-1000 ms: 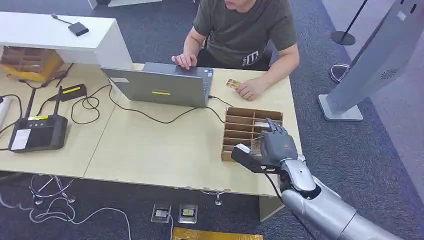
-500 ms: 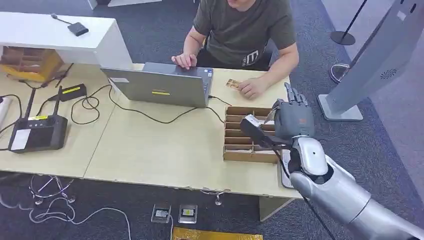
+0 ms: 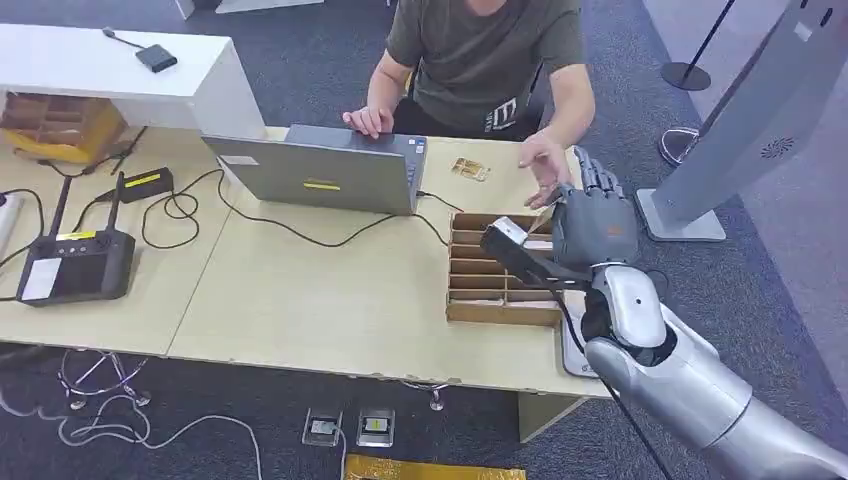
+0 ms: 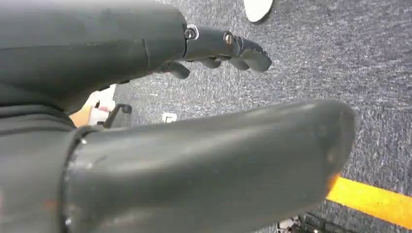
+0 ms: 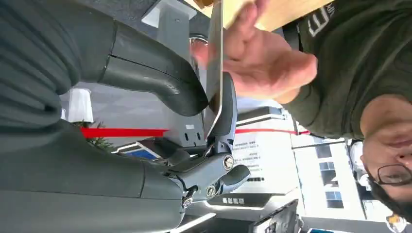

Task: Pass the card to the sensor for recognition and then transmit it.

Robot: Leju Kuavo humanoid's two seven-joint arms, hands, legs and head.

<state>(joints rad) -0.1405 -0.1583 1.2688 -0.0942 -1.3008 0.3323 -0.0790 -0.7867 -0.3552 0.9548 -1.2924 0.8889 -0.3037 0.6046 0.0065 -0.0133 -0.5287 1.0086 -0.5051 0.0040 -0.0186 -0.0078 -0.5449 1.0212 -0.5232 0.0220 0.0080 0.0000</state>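
- My right hand (image 3: pixel 592 222) is raised above the far right corner of the table (image 3: pixel 300 300), just over the wooden tray (image 3: pixel 480 270) of card slots.
- In the right wrist view, I pinch a thin card (image 5: pixel 214 68) edge-on between my thumb (image 5: pixel 160 80) and a dark finger (image 5: pixel 227 109); my right hand (image 5: pixel 194 121) grips it upright.
- A person's hand (image 5: pixel 267 63) is open, palm toward the card, very near or touching it; I cannot tell which.
- In the head view that person's hand (image 3: pixel 545 165) reaches close beside my fingertips; the card itself is partly visible there as a thin tan strip.
- A second card (image 3: pixel 468 169) lies flat on the table beyond the tray, near the laptop (image 3: pixel 320 175).
- My left hand (image 4: pixel 204 48) hangs over grey carpet, fingers loosely curled around nothing; much of it is hidden by its own thumb.
- The card's face is unreadable, seen only as a sliver.
- The person is cut off at the top edge of the head view.
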